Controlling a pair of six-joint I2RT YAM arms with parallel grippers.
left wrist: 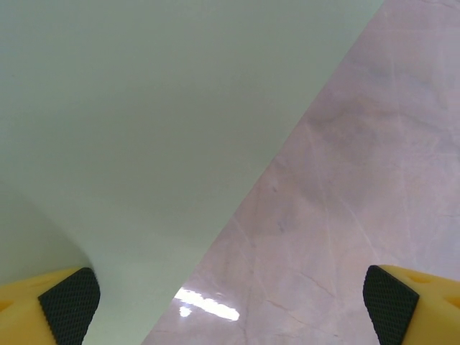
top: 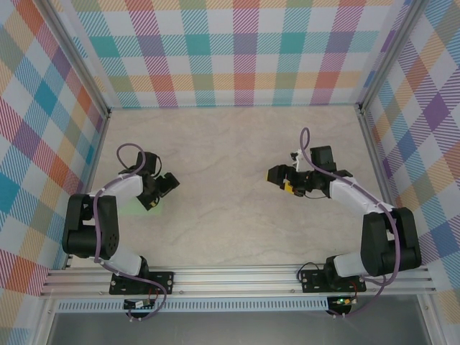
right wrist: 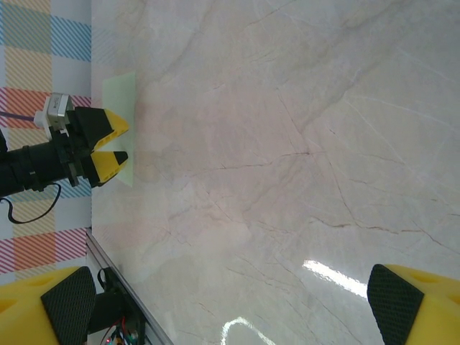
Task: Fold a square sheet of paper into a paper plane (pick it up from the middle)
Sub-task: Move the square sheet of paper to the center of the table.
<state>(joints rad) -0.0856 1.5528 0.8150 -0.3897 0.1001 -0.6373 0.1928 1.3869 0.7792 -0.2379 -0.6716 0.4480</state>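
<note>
While the left gripper (right wrist: 123, 144) hangs low over the left side of the marble-patterned table (top: 230, 144), its fingers stand spread wide with nothing between them, one black pad (left wrist: 68, 302) above the square sheet of paper (left wrist: 144, 108) and the other above bare table. That pale green sheet lies right under the gripper. Well apart on the right side, the right gripper (right wrist: 230, 305) is likewise wide open and empty, facing the left one.
</note>
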